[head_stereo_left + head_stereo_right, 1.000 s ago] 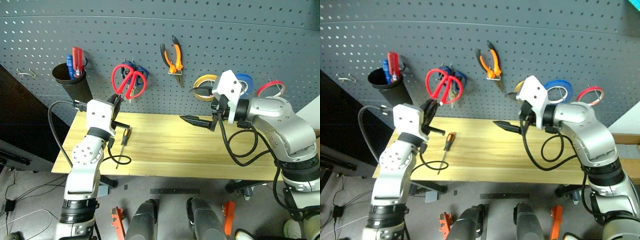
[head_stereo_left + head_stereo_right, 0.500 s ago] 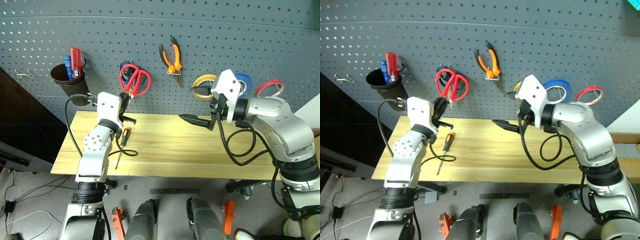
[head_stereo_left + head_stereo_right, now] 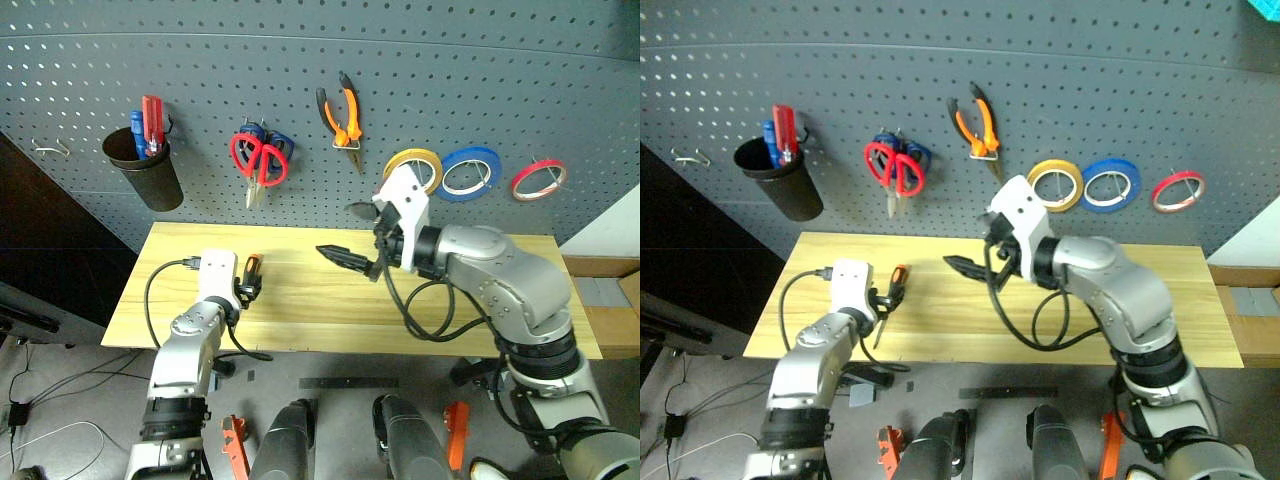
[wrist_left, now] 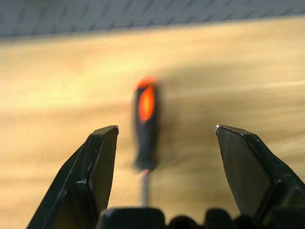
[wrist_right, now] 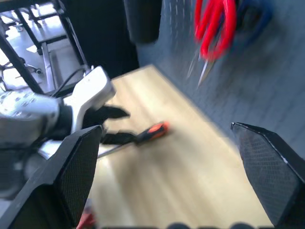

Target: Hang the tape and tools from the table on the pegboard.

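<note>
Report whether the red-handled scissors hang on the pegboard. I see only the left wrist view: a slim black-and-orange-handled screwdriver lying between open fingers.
Observer: Yes, the red-handled scissors hang on the dark grey perforated pegboard, over blue-handled scissors.
Operator: Locate the tape.
Observer: The thin yellow ring-shaped tape roll hangs on the pegboard, beside a blue roll.
Operator: Report the right gripper.
Observer: The right gripper hovers open above the light wood-grain table, holding nothing.
</note>
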Motion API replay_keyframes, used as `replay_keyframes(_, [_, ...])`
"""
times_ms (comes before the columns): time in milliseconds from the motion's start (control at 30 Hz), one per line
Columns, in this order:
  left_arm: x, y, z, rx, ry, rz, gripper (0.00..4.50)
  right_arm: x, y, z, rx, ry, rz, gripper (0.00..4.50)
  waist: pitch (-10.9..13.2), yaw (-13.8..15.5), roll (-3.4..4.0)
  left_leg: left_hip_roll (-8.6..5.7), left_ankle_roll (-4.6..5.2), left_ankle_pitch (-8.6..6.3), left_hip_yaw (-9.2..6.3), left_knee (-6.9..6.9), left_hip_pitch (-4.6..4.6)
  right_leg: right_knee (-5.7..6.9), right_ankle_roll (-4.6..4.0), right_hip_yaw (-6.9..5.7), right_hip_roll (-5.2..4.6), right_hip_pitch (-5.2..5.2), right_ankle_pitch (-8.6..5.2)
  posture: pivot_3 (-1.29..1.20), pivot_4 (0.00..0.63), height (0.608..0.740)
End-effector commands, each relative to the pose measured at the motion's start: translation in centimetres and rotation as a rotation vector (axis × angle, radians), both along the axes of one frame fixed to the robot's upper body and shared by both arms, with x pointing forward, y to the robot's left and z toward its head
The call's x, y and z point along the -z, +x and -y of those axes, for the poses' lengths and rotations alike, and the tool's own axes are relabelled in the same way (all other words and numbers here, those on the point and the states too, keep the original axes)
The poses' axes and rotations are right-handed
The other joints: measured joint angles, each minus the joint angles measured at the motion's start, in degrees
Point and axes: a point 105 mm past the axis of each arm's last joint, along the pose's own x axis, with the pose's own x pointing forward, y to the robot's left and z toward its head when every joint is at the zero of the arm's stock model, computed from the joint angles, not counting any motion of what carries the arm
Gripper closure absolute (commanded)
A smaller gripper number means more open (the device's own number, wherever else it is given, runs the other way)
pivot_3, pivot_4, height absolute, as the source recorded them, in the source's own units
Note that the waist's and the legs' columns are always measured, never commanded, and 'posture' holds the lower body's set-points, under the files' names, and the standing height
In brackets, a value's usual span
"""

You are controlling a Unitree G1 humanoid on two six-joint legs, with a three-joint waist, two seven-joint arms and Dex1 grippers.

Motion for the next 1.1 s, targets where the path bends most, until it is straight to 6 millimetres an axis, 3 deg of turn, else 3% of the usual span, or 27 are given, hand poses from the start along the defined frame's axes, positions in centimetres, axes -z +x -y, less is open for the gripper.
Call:
replay_keyframes(33, [0.2, 0.8, -2.5, -0.064, -0.018, -0.069, 0.98, -0.8, -0.5, -1.0, 0.015, 0.001, -0.009, 0.0, 0.01, -0.03, 0.02, 0.0, 0.0, 0.0, 0.01, 0.0, 0.0, 0.0, 0.0, 0.01, 0.0, 0.0, 0.0, -0.1, 0.278, 0.74])
replay_keyframes(167, [1.1, 2.1, -3.0, -0.055, -0.045, -0.143, 0.98, -0.7, -0.2, -1.8, 0.028, -0.015, -0.009, 0.0, 0.05, -0.01, 0.01, -0.05, 0.0, 0.0, 0.03, -0.07, 0.0, -0.01, 0.0, 0.02, -0.02, -0.05, 0.0, -0.09, 0.284, 0.74])
replay_keyframes(300, [1.3, 3.6, -2.1, -0.001, -0.041, -0.183, 0.98, -1.1, 0.1, -2.4, 0.03, -0.035, 0.037, 0.0, 0.08, 0.1, -0.02, -0.07, 0.0, -0.01, 0.02, -0.11, -0.02, -0.1, 0.01, 0.01, -0.04, -0.07, 0.0, -0.1, 0.286, 0.74])
replay_keyframes(500, [0.2, 5.3, -1.0, 0.088, 0.064, -0.13, 0.98, -2.0, -0.6, -3.3, -0.022, -0.012, 0.059, 0.0, 0.1, -0.15, -0.02, -0.05, -0.01, -0.02, 0.04, -0.18, -0.03, -0.1, 0.01, 0.02, -0.06, -0.1, 0.0, -0.12, 0.286, 0.74])
replay_keyframes(633, [-0.5, 5.5, -1.7, 0.047, 0.134, -0.058, 0.98, -2.1, -1.3, -3.5, -0.058, 0.006, 0.045, 0.0, 0.11, -0.52, -0.04, -0.04, -0.01, -0.02, 0.04, -0.22, -0.03, -0.13, 0.01, 0.05, -0.08, -0.13, 0.0, -0.13, 0.286, 0.74])
replay_keyframes(733, [-1.7, 5.4, -1.1, 0.068, 0.19, 0.031, 0.98, -2.1, -1.5, -3.3, -0.062, 0.011, 0.039, 0.0, 0.12, -0.98, -0.02, -0.04, -0.02, -0.02, 0.05, -0.27, -0.03, -0.14, 0.01, 0.08, -0.11, -0.15, 0.0, -0.13, 0.288, 0.74])
replay_keyframes(833, [-2.3, 4.6, 0.9, 0.132, 0.18, 0.072, 0.98, -2.1, -1.6, -3.0, -0.065, 0.015, 0.032, 0.0, 0.14, -1.19, -0.01, -0.04, -0.01, -0.02, 0.05, -0.32, -0.03, -0.18, 0.0, 0.1, -0.14, -0.17, 0.0, -0.13, 0.289, 0.74])
replay_keyframes(1000, [-0.7, 2.7, 5.4, 0.314, 0.118, -0.031, 0.98, -2.0, -1.7, -2.3, -0.056, 0.003, 0.017, 0.0, 0.18, -1.2, 0.01, -0.08, -0.01, -0.02, 0.05, -0.31, -0.06, -0.22, 0.0, 0.09, -0.16, -0.15, 0.0, -0.12, 0.292, 0.74])
replay_keyframes(1100, [0.1, 2.2, 6.7, 0.377, 0.11, -0.086, 0.98, -1.9, -2.0, -2.1, -0.065, -0.005, 0.009, 0.0, 0.19, -1.39, 0.0, -0.04, -0.01, -0.02, 0.04, -0.33, -0.05, -0.2, 0.01, 0.07, -0.11, -0.15, -0.01, -0.13, 0.292, 0.74])
